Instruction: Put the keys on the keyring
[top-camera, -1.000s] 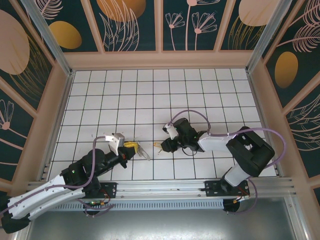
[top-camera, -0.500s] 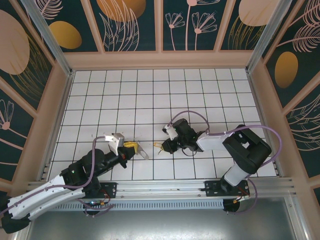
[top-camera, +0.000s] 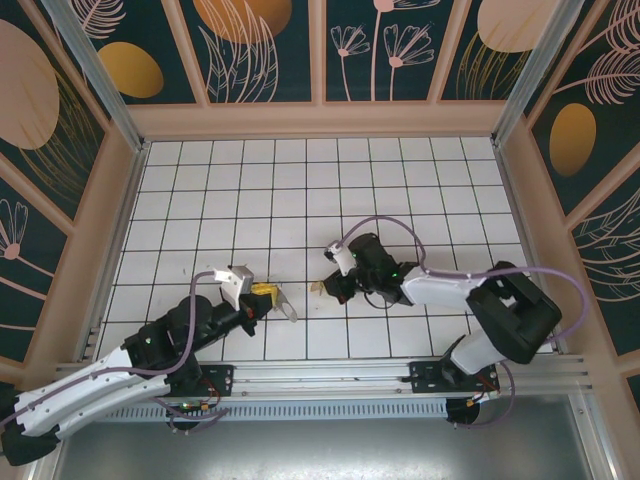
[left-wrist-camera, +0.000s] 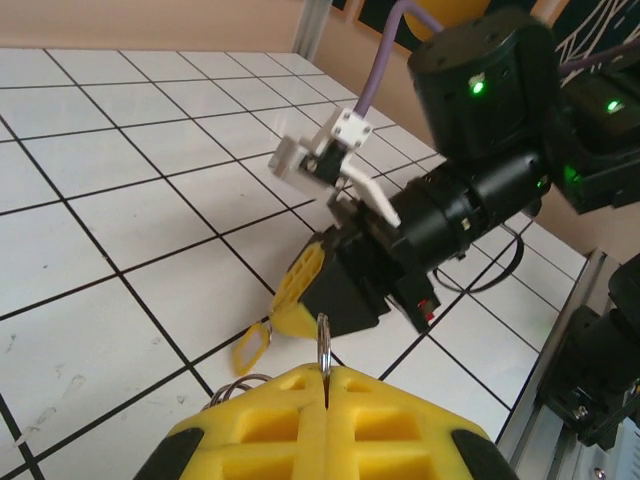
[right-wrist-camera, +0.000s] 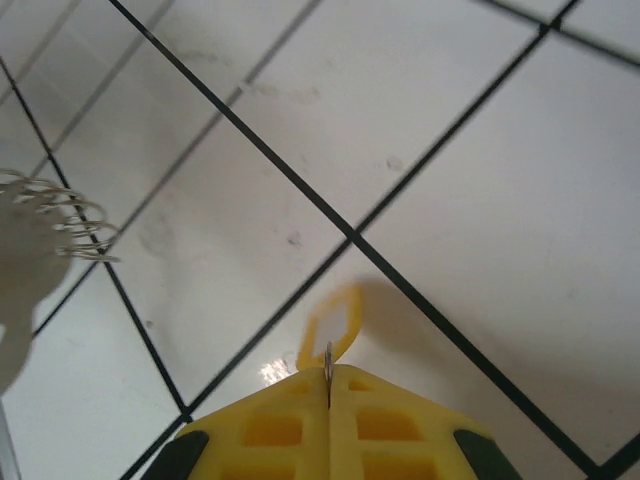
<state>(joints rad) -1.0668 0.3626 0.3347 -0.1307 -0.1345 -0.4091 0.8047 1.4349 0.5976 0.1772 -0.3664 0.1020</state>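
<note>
My left gripper (top-camera: 268, 293) is shut on a silver keyring (left-wrist-camera: 323, 342), seen edge-on between its yellow fingers (left-wrist-camera: 400, 420). More silvery coils (left-wrist-camera: 238, 386) hang just left of them; from above the ring (top-camera: 287, 307) sticks out toward the right arm. My right gripper (top-camera: 322, 288) sits low over the tiles, one tile right of it, shut on a small brass-gold key. A thin metal edge (right-wrist-camera: 328, 360) shows between its yellow fingers (right-wrist-camera: 270, 430), with the key's golden loop (right-wrist-camera: 333, 322) beyond the tips. That loop (left-wrist-camera: 251, 348) lies just ahead of my left gripper (left-wrist-camera: 325, 372).
The white tiled floor (top-camera: 250, 190) with black grid lines stretches to pale wooden walls (top-camera: 320, 118) on three sides. The metal rail (top-camera: 330, 375) with both arm bases runs along the near edge. Blurred silvery coils (right-wrist-camera: 62, 215) sit left in the right wrist view.
The right gripper has shut on the brass-gold key. The right arm's elbow has swung a little to the right. The left arm keeps its hold on the ring.
</note>
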